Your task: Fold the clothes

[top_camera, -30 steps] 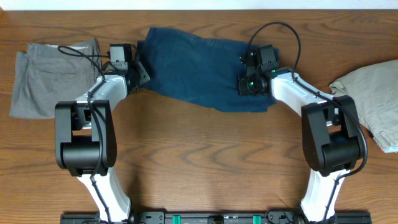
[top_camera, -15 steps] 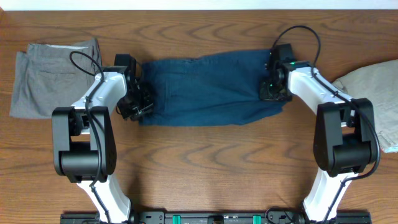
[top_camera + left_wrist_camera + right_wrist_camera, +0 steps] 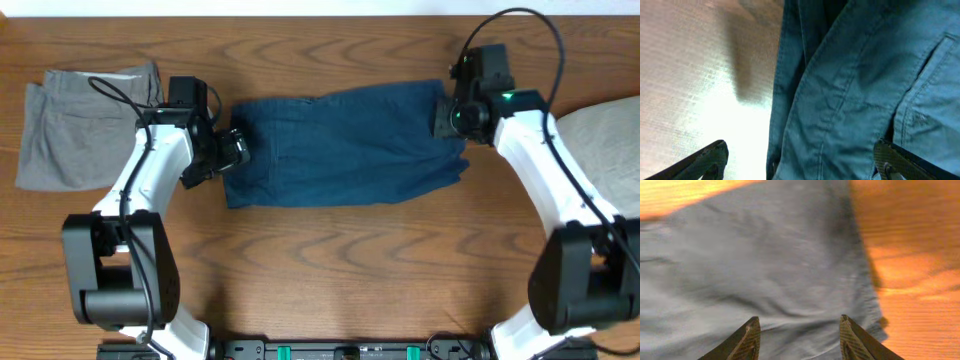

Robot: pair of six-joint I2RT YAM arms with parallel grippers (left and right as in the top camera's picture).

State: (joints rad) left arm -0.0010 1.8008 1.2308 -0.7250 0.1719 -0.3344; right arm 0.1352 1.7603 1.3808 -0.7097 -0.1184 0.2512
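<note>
Overhead, the clothes (image 3: 340,145) lie as a long flat band across the upper middle of the table (image 3: 320,270). Layered edges in the left wrist view suggest they are already doubled lengthwise. The left gripper (image 3: 233,152) at the left end is spread wide and the right gripper (image 3: 452,118) at the right end is partly parted, neither holding cloth, so folding end to end probably remains.

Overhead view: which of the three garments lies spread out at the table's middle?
The dark navy garment, stretched wide in the centre. The grey garment and the beige garment lie far off to either side.
</note>
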